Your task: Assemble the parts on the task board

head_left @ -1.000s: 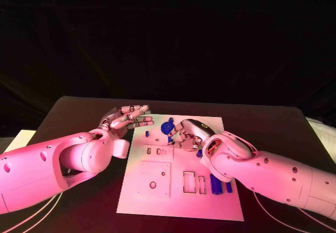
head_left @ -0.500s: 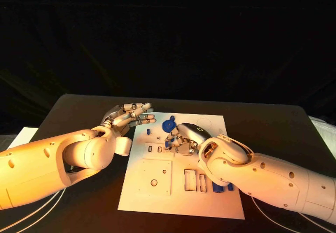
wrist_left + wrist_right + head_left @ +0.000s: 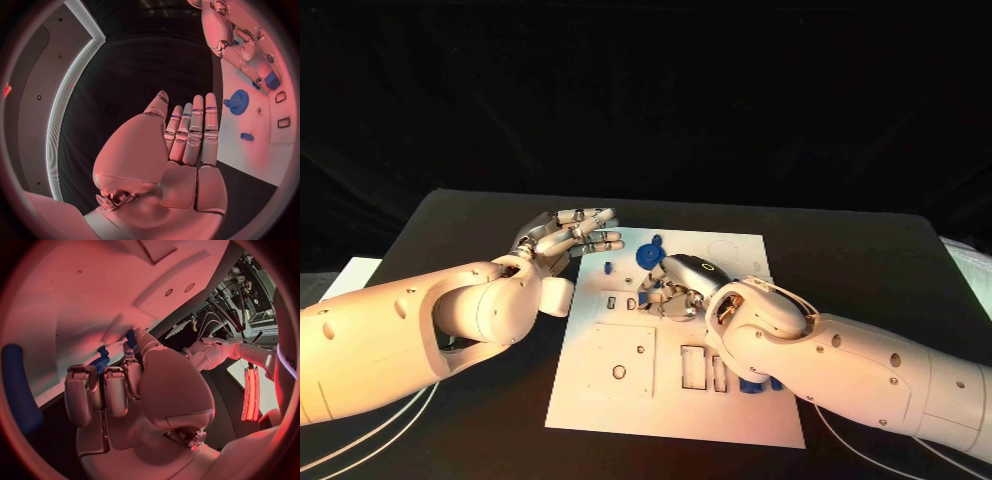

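The task board (image 3: 672, 400) lies in middle of the black table (image 3: 459, 215). Right hand (image 3: 678, 285) is over its centre w/ fingers curled round a small blue part (image 3: 100, 361), covering slots there. Blue gear (image 3: 648, 257) lies just beside it. Left hand (image 3: 571, 236) is flat, wide, holding nothing, at board's left edge. Approx. 2 blue bars (image 3: 759, 384) are near right forearm.

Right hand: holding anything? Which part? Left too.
Right hand hovers fingers-down over the task board near small blue parts; whether it grips one cannot be told. Left hand holds nothing, fingers straight.
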Tool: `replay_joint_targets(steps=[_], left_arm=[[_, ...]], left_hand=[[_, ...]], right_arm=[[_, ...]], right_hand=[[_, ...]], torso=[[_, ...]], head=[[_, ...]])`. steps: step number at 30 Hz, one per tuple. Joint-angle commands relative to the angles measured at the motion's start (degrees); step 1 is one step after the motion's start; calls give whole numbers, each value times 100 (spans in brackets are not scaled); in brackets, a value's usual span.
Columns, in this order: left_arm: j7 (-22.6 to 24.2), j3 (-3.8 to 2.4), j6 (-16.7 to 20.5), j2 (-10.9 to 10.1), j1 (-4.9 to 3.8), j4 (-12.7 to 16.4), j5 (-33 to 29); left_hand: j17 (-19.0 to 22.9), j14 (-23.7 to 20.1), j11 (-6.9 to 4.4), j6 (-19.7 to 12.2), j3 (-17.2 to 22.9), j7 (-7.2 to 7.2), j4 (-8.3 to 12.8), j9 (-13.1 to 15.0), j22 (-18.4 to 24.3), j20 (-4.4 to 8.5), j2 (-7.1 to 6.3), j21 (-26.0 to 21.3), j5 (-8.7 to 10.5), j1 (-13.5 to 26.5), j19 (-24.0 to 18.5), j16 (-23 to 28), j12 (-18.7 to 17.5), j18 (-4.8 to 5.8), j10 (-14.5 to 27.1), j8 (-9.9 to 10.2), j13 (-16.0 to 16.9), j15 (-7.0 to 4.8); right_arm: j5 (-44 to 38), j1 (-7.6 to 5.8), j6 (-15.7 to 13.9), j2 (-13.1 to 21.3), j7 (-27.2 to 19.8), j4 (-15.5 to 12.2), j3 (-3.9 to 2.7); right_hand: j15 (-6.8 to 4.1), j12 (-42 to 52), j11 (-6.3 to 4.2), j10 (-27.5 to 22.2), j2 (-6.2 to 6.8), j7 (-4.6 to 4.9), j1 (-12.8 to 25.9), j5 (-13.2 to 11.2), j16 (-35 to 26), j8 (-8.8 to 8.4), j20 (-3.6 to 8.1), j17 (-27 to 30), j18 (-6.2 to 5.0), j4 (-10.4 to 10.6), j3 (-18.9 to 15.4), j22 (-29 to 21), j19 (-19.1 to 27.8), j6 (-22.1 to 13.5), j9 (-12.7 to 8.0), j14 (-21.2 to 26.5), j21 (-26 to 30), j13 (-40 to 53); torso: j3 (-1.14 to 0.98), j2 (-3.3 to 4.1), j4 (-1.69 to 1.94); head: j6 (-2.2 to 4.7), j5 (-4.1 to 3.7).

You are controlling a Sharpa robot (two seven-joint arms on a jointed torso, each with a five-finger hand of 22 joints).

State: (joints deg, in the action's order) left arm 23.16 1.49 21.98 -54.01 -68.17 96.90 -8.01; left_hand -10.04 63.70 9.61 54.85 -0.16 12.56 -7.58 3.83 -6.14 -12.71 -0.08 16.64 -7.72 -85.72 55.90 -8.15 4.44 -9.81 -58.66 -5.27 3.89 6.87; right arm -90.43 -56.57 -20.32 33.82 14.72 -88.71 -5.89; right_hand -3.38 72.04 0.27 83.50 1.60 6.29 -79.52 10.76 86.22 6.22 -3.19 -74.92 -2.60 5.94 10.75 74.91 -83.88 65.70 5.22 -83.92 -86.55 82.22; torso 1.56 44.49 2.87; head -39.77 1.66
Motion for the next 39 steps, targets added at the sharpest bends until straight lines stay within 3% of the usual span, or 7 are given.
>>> replay_joint_targets(steps=[1,15,19,21,39], left_arm=[[41,-4,-106,14,-4,9,-9],[39,-4,-106,14,-4,11,-9],[35,-4,-106,14,-4,9,-9],[32,-4,-105,15,-4,8,-9],[12,-4,-115,21,-4,-3,-10]], left_hand=[[-8,-3,10,21,-7,2,40,-1,6,-20,26,-30,30,-10,14,24,-12,-66,-24,29,-5,-3],[-8,-3,10,21,-7,2,40,-1,6,-20,26,-30,30,-10,14,24,-12,-66,-24,29,-5,-3],[-8,-3,10,21,-7,2,40,-1,6,-20,26,-30,30,-10,14,24,-12,-66,-24,29,-5,-3],[-14,-2,11,23,-3,2,54,-2,9,-18,32,-31,31,-14,16,32,-17,-65,-26,34,-5,-3],[-18,-5,12,21,-3,4,60,-2,11,-19,32,-33,32,-12,15,39,-22,-64,-25,39,-6,-2]], right_arm=[[-112,21,247,-11,100,26,26],[-183,23,392,-9,160,22,40],[-203,23,385,-7,210,23,42],[-217,23,368,-8,237,25,44],[-261,23,121,-18,296,32,61]], right_hand=[[-10,-31,-10,-30,19,-151,51,1,-19,15,13,-744,52,16,11,649,41,166,3,-449,32,-413],[12,-115,19,-70,134,-114,122,14,-45,-32,-4,-704,43,2,-17,612,70,103,-9,-441,53,-459],[56,-311,71,-158,309,-51,282,344,-66,-121,-39,-676,34,46,-87,569,102,-17,-39,-436,78,-575],[70,-419,90,-203,366,-28,337,395,-72,-154,-52,-667,31,66,-116,559,109,-63,-50,-434,85,-641],[133,-682,165,-320,524,56,473,338,-123,-262,-112,-591,9,116,-209,463,180,-295,-99,-418,139,-806]], torso=[[2,-1,-2],[0,2,-3],[1,0,-2],[1,1,-1],[1,3,-2]], head=[[-14,5],[-23,7],[-20,-1],[-19,-5],[-18,-5]])
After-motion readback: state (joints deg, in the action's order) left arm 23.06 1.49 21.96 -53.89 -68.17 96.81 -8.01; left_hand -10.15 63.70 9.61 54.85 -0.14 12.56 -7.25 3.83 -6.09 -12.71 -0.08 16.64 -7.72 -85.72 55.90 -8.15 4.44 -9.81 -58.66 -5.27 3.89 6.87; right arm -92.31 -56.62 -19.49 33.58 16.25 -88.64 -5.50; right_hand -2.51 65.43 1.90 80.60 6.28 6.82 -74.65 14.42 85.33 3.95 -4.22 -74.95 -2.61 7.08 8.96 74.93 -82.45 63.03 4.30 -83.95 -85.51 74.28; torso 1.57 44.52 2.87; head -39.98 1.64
